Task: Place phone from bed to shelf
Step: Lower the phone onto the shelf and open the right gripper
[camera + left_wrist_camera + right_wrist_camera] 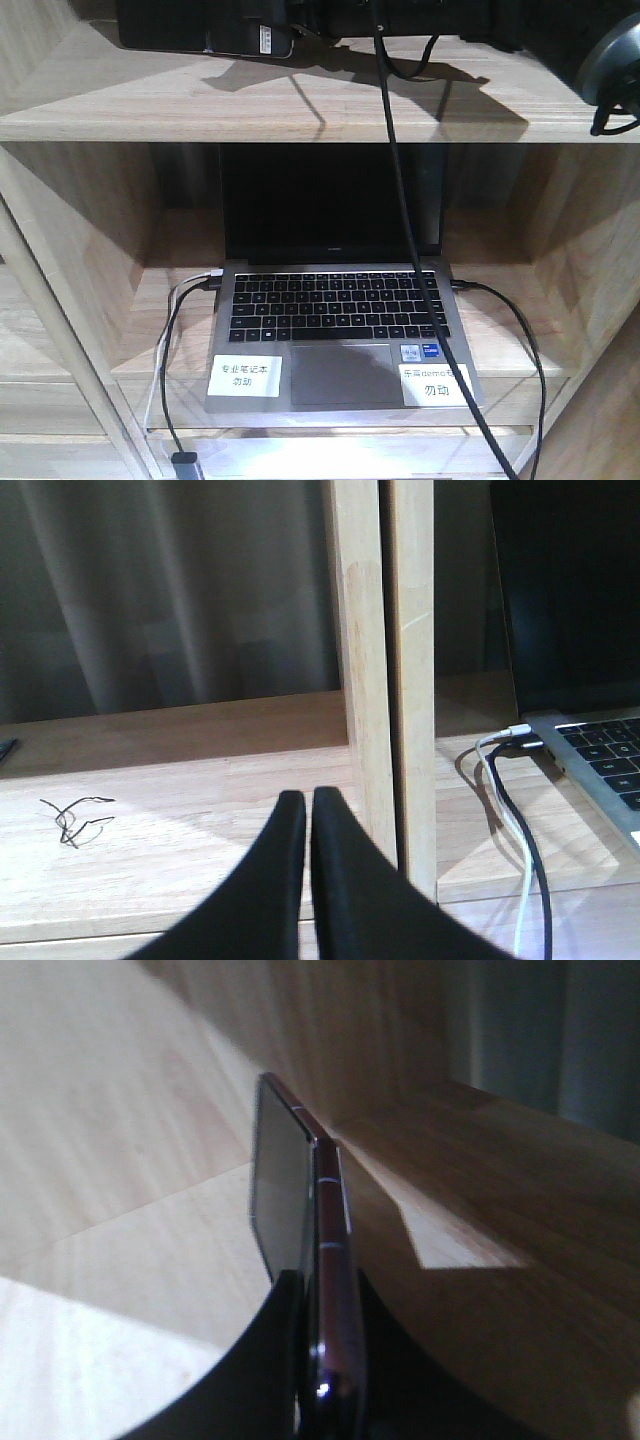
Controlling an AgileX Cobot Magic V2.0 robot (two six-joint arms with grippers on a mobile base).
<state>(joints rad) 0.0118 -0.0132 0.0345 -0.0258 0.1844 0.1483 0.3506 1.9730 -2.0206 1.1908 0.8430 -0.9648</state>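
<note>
The phone (285, 1180), a thin black slab with a pinkish rim, shows edge-on in the right wrist view. My right gripper (325, 1278) is shut on its near end, one finger on each face. In the front view the phone (200, 30) lies low over the top board of the light wooden shelf (150, 105), casting a shadow there. I cannot tell whether it touches the wood. My left gripper (307, 795) is shut on nothing, in front of a shelf upright (365, 680). The bed is out of view.
A grey open laptop (340, 310) with white labels fills the compartment below the top board. Black and white cables (170, 330) run from its sides, and a black cable (400, 200) hangs down in front. A small wire tangle (75, 818) lies on the left board.
</note>
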